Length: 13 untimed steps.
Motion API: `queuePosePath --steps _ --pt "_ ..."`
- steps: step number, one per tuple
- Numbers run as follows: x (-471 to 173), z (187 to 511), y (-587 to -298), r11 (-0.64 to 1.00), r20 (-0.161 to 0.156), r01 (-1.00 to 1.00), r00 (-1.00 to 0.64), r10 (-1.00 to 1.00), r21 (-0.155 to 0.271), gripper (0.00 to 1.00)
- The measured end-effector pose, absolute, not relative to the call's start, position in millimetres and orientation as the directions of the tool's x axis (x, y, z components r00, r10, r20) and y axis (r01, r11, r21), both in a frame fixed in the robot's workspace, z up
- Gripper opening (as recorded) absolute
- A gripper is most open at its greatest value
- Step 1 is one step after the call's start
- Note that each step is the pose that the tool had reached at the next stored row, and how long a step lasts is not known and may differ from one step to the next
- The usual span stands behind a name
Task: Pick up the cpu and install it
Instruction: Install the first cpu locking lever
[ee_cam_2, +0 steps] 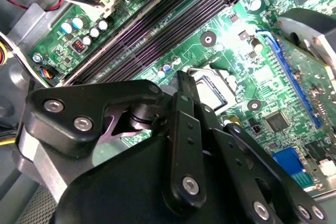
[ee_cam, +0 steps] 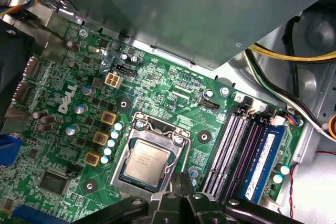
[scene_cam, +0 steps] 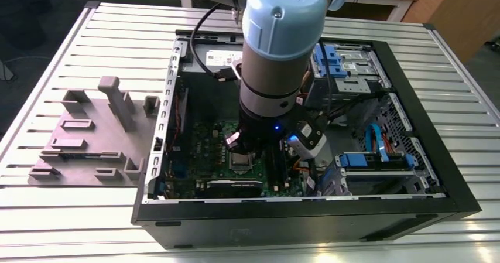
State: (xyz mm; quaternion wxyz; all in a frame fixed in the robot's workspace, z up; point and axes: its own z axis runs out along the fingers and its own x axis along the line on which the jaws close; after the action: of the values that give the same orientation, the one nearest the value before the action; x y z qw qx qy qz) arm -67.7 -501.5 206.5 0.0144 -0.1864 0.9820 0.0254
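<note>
Seating looks like the step in hand: the cpu (ee_cam: 148,159) already lies flat in the socket (ee_cam: 157,129) on the motherboard (ee_cam: 173,93), silvery top up. Being square, it has no long axis; its edges run parallel to the socket frame. The gripper (ee_cam: 181,182) hangs just beside the socket, fingers together and holding nothing. Any press should stay straight down.

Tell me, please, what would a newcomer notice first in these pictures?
First the big grey arm, reaching straight down into the open computer case on the slatted table in the exterior view. Next the green motherboard, where the silvery cpu lies in its socket with the gripper right at its edge, in the first wrist view. A grey parts fixture stands outside the case, at the exterior view's left.
</note>
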Motion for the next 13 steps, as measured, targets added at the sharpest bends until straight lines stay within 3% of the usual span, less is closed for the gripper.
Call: queuePosePath --steps 13 --pt "-67.7 208.8 -501.5 0.929 -0.038 -0.367 -0.930 -0.365 0.044 0.10"
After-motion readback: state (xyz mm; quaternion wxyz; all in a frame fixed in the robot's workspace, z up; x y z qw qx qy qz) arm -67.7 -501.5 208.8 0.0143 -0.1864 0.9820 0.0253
